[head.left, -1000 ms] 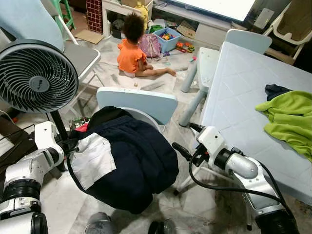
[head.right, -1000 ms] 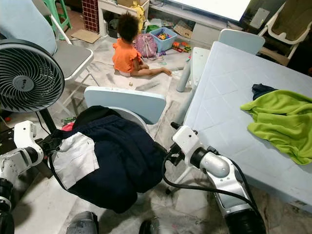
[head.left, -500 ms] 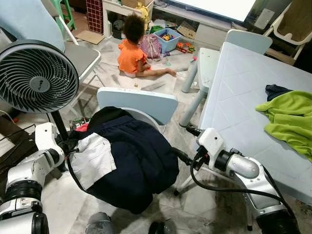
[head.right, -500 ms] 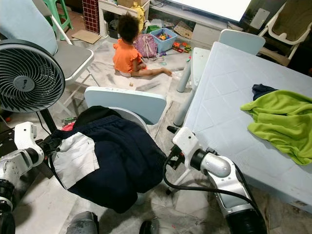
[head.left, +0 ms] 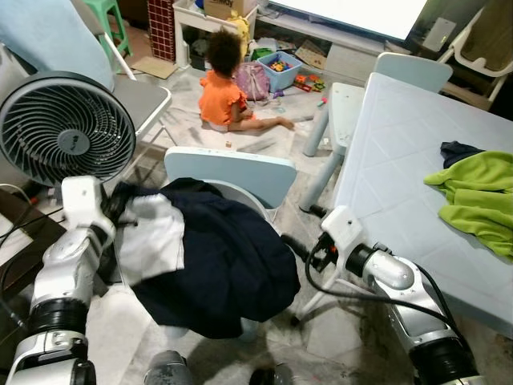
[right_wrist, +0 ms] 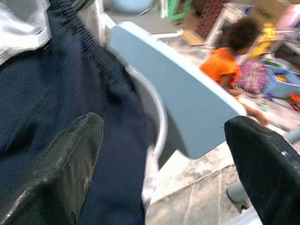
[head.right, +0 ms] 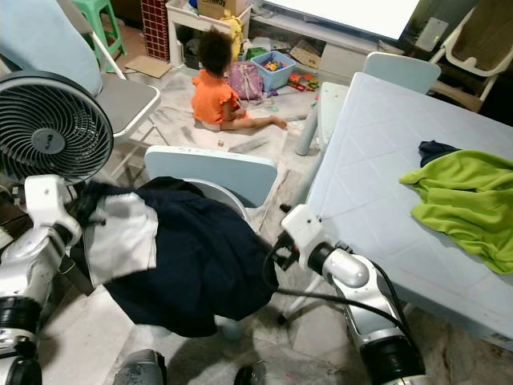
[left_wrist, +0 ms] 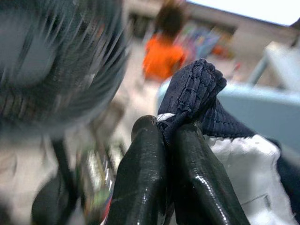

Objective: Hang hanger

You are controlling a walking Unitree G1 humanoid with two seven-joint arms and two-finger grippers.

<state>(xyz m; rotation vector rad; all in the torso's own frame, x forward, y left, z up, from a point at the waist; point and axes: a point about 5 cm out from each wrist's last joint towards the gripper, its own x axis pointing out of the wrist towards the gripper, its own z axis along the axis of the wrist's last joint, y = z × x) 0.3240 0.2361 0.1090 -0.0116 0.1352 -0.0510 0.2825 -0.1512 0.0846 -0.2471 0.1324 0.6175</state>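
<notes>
Beside the fan, the left claw pinches the waistband of dark shorts draped over a blue chair; the right claw gapes near its right edge; no hanger visible, so moving the shorts comes next

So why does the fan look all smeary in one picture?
In the left wrist view the fan and room are smeared, while the fingers pinching the dark shorts are sharp. The eye views show the fan crisp; the right wrist view's fingers blur slightly.
</notes>
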